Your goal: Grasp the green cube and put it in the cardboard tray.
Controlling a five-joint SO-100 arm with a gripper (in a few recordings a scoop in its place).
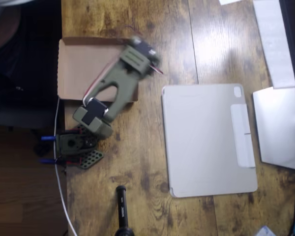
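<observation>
The cardboard tray (81, 66) lies near the table's left edge, a shallow brown square with low walls. The olive-green arm rises from its base (78, 145) and reaches diagonally across the tray's right half. Its gripper (143, 51) is motion-blurred and sits over the tray's upper right corner, at the right wall. The blur and the camera angle hide the jaws, so I cannot tell whether they are open or shut. The green cube is hidden; I cannot see it on the table or in the tray.
A flat grey tablet cover (209, 140) takes up the middle right of the wooden table. A black cylindrical object (121, 209) stands at the bottom edge. White sheets and a pale stand (280, 125) are at the right. A white cable (61, 191) runs down the left table edge.
</observation>
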